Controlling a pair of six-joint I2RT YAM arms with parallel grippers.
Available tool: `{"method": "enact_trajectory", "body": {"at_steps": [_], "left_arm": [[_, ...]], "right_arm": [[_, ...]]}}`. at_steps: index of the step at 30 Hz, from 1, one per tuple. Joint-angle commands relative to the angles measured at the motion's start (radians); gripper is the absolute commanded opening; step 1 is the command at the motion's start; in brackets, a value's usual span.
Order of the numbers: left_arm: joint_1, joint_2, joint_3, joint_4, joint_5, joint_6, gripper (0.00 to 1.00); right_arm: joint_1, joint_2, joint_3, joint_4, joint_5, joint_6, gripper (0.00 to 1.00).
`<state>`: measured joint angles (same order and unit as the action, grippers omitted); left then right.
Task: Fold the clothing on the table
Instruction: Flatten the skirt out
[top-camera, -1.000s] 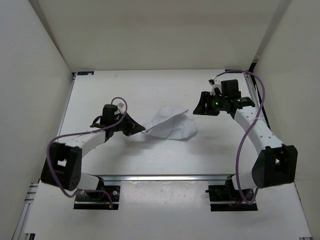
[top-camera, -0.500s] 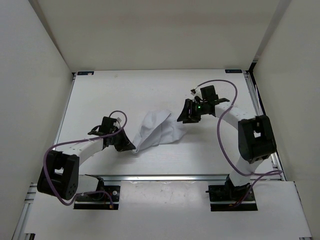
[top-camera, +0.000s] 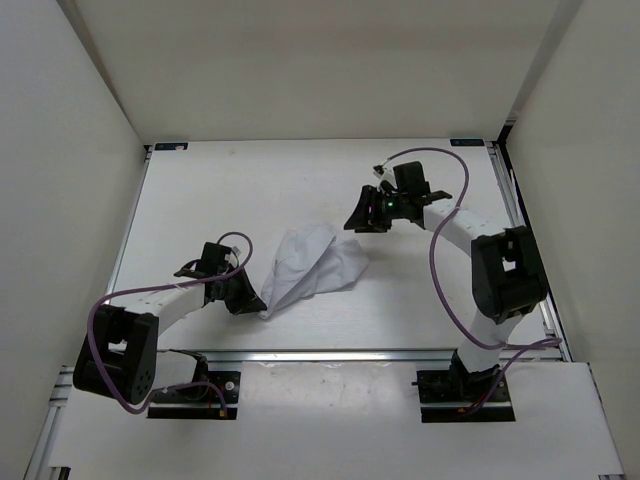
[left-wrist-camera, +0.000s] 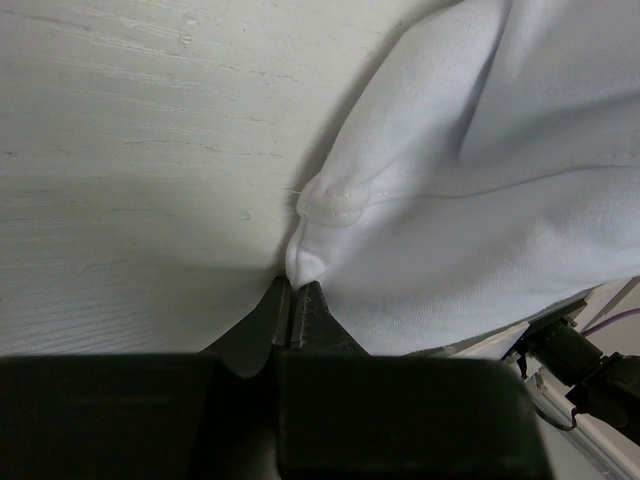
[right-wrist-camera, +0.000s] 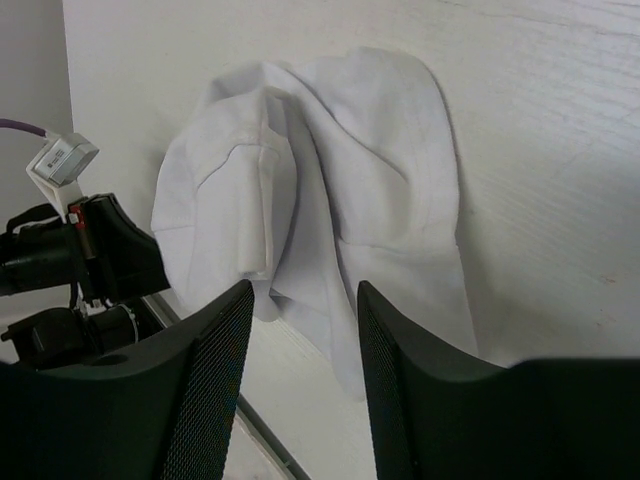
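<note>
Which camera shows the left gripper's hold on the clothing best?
Left wrist: the left gripper pinches a hemmed corner of the clothing, close up. Top external shows the contact tiny; right wrist shows only the gripper's dark body beside the cloth.

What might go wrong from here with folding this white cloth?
The left gripper pinches only a small hem corner of the clothing, so a pull may slip it free. The clothing lies bunched in overlapping layers; the open right gripper, near its far edge, may catch several layers and fold it crooked.
</note>
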<state>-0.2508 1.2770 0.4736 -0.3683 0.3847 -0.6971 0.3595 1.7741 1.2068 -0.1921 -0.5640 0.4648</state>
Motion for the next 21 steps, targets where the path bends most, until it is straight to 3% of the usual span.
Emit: {"method": "enact_trajectory", "body": {"at_steps": [1,5,14,19,20,21], "left_arm": [[-0.001,-0.018,0.016,-0.009,-0.012,0.018,0.0],[-0.002,-0.019,0.016,-0.014,-0.017,0.019,0.0],[0.001,-0.011,0.014,-0.015,-0.017,0.025,0.0],[0.01,-0.019,0.01,-0.008,-0.007,0.027,0.0],[0.015,-0.01,0.01,-0.012,-0.013,0.028,0.0],[0.016,-0.013,0.013,-0.008,-0.015,0.028,0.0]], "right_arm": [[0.022,0.021,0.027,0.039,-0.028,0.003,0.51],[0.033,0.048,0.033,0.124,-0.12,0.037,0.51],[0.065,0.189,0.132,0.138,-0.233,0.037,0.45],[0.078,0.226,0.163,0.137,-0.319,0.061,0.25],[0.072,0.229,0.162,0.138,-0.345,0.061,0.17],[0.075,0.238,0.162,0.122,-0.368,0.064,0.02]]}}
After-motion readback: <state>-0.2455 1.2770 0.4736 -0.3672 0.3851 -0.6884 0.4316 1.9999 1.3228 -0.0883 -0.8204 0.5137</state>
